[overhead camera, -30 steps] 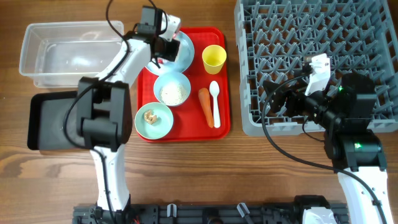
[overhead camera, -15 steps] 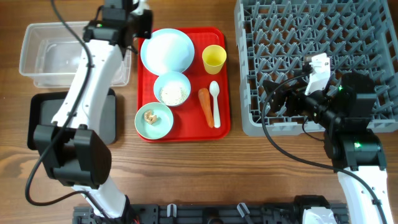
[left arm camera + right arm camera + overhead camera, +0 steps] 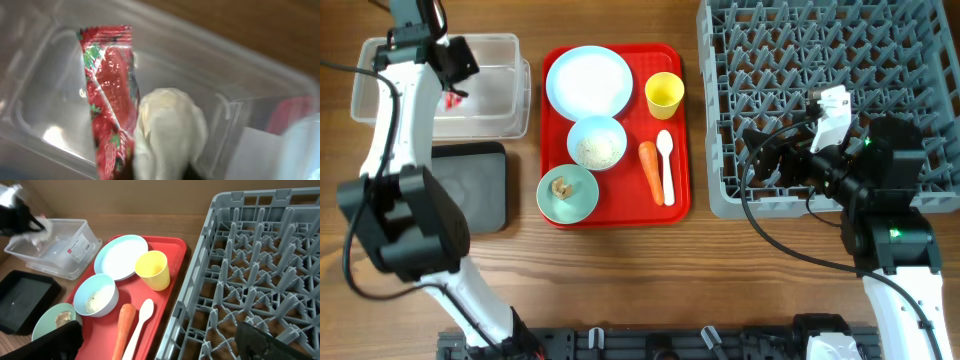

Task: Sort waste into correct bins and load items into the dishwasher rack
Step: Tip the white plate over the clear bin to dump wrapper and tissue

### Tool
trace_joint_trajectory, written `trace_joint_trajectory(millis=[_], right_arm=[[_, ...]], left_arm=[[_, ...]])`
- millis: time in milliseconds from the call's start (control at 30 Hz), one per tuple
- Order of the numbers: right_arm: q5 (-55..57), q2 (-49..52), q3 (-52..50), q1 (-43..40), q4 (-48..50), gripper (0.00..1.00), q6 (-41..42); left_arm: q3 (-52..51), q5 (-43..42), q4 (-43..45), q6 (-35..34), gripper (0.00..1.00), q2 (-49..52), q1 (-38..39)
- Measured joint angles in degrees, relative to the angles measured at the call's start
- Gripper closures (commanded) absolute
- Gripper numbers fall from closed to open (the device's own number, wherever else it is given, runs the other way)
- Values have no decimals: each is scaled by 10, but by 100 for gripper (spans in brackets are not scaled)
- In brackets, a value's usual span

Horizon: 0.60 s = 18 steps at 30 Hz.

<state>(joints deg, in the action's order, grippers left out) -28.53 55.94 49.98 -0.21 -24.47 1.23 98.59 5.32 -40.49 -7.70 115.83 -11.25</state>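
The left end effector (image 3: 452, 62) hangs over the clear plastic tub (image 3: 515, 85) at the far left of the bench (image 3: 620, 280). The red-and-white snack wrapper (image 3: 107, 90) lies straight ahead of it, inside the tub's outline. A crumpled white tissue (image 3: 167, 130) touches the wrapper's right edge in the wrist view. The wrapper's long axis runs directly away from the end effector, with its crimped end pointing down into the tub. Its near end is cut off by the frame, so I cannot tell whether the jaws are clamped on wrapper and tissue or have parted enough to let them go. Either way, release into this bin looks like the step in hand. The right end effector (image 3: 760, 160) is spread wide and empty at the near left edge of the grey dishwasher rack (image 3: 820, 40). Of the waste not yet sorted, the orange carrot (image 3: 651, 172) lies on the red tray (image 3: 680, 205) just beside the white spoon (image 3: 666, 165). Its long axis runs near to far, thicker end far, and it is nearer the right arm than the left. The black tray (image 3: 470, 185) sits on the near side of the tub.
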Motion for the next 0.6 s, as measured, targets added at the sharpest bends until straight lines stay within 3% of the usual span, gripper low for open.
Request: trace_joint_trajectory(millis=[33, 67, 433, 600], right_arm=[[0, 0, 0, 0, 0, 0, 0], [0, 0, 0, 0, 0, 0, 0], [0, 8, 0, 0, -2, 0, 0], [0, 17, 0, 0, -3, 0, 0]], left_arm=[[0, 0, -2, -5, 3, 10, -2], [-1, 0, -4, -10, 0, 19, -3], [-2, -2, -3, -25, 0, 7, -3], [-2, -62, -47, -25, 3, -60, 1]])
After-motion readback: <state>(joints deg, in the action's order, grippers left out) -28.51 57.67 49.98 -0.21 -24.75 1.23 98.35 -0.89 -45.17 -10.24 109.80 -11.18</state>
